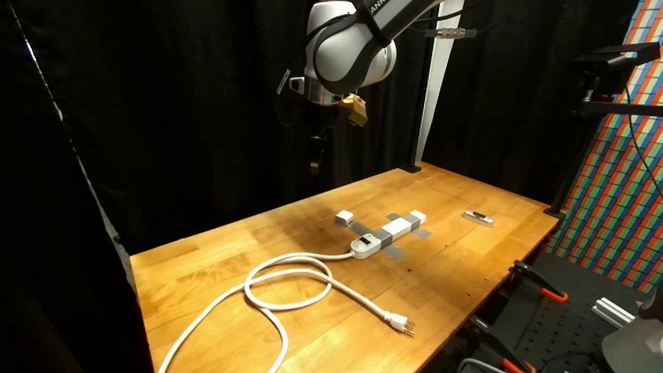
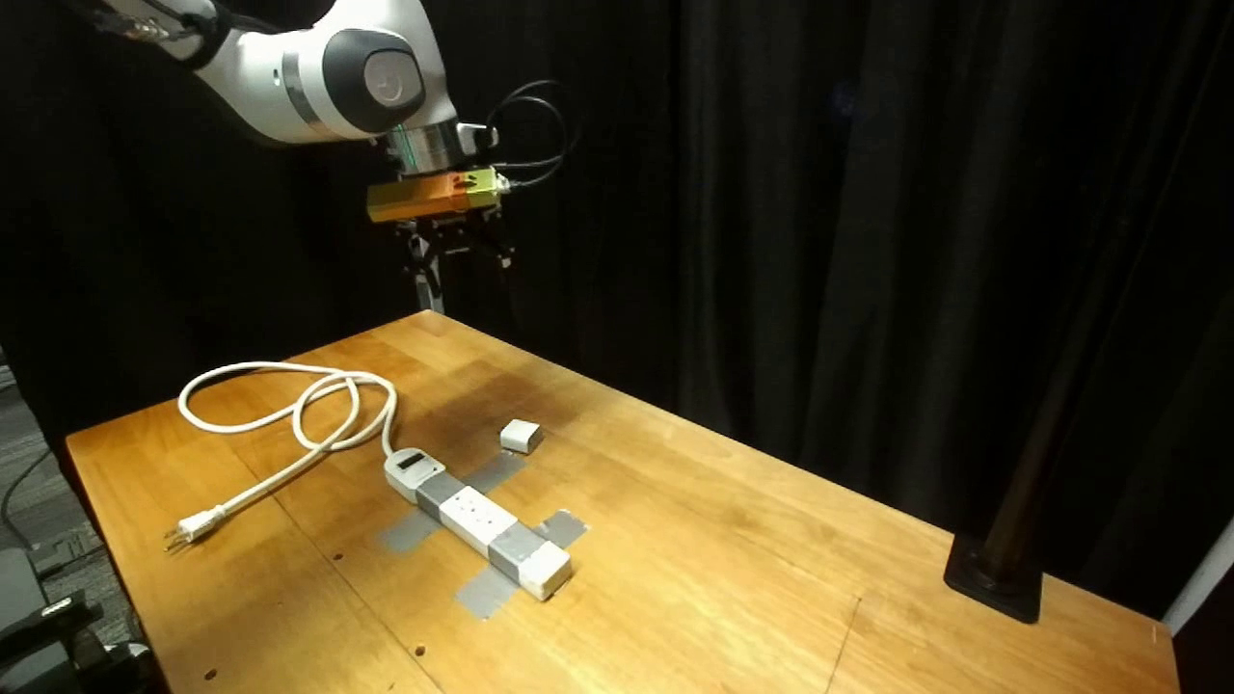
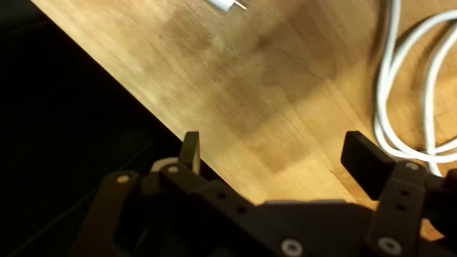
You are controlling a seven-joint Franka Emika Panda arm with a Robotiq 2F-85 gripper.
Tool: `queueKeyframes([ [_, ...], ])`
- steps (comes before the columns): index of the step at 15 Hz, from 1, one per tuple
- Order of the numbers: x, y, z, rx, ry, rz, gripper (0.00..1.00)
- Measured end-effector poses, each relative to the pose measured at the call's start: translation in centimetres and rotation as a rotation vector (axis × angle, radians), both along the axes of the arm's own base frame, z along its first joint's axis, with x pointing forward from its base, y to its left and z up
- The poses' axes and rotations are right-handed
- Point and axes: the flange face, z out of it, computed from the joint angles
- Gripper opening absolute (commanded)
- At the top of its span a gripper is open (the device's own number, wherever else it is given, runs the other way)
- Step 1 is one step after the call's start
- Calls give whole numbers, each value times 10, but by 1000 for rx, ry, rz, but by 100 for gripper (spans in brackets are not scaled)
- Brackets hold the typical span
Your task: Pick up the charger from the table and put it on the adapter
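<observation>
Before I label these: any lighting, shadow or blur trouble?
Wrist view: pincer dark and underlit, table patchy with shadow, power strip's cable slightly soft. Both exterior views: black pincer nearly lost against the black curtain, shadow on the table near the charger.

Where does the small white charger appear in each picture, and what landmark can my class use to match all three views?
In an exterior view: the charger lies slightly below and right of centre.
In an exterior view: the charger lies left of and below centre.
Wrist view: most likely the charger, cut off at the middle of the top edge.
Shared landmark: the power strip's white cable, whose loops show in all three.
</observation>
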Motion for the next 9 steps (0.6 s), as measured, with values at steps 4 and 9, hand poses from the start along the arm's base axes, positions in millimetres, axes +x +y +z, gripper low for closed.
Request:
queueKeyframes([
  [4,4,-36,-20,-64,62,-59,100],
  [9,1,-59,-59,-92,216,-155,100],
])
